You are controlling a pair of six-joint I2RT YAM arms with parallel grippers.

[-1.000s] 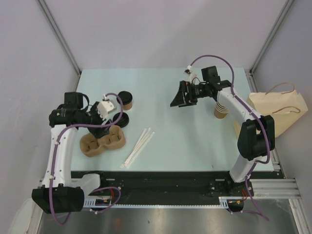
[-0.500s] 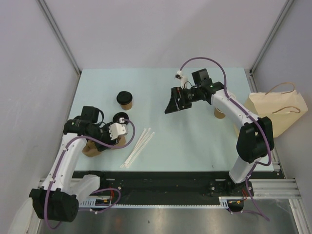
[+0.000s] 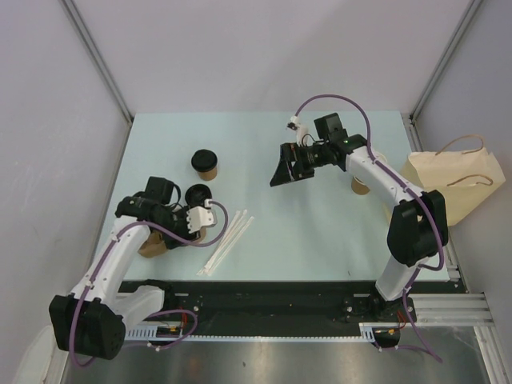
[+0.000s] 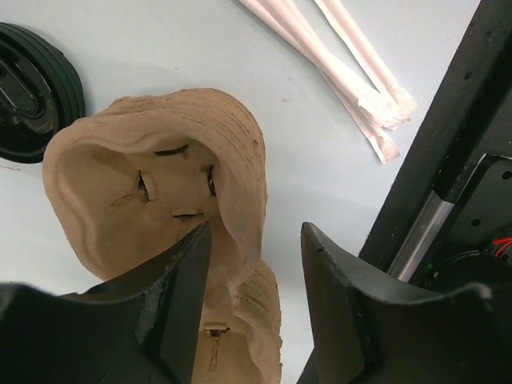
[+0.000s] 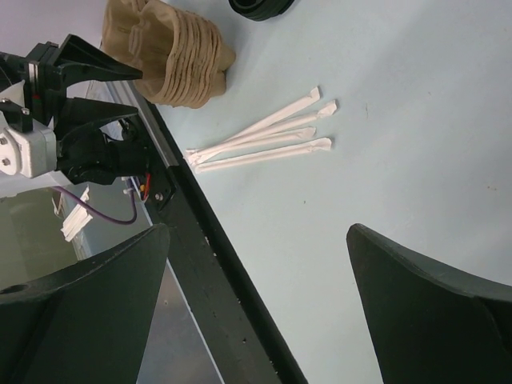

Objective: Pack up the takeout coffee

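Observation:
The takeout coffee [image 3: 206, 164], a brown cup with a black lid, stands upright on the table at the back left, apart from both grippers. My left gripper [image 3: 189, 230] is open and low over a brown pulp cup carrier [image 3: 150, 245]. In the left wrist view the carrier's [image 4: 152, 192] rim wall stands between the open jaws [image 4: 252, 300], close to the left finger [image 4: 172, 296]. My right gripper [image 3: 286, 170] is open and empty, in the air over the middle of the table; it also shows in the right wrist view [image 5: 256, 308].
A loose black lid [image 3: 197, 194] lies just behind the carrier. Several wrapped straws [image 3: 228, 238] lie right of the carrier. A stack of lidless cups [image 3: 361, 186] stands behind the right arm. A paper bag [image 3: 454, 182] lies at the right edge.
My left gripper has swung toward the near edge and come down over the carrier. My right gripper shifted a little left, then held still.

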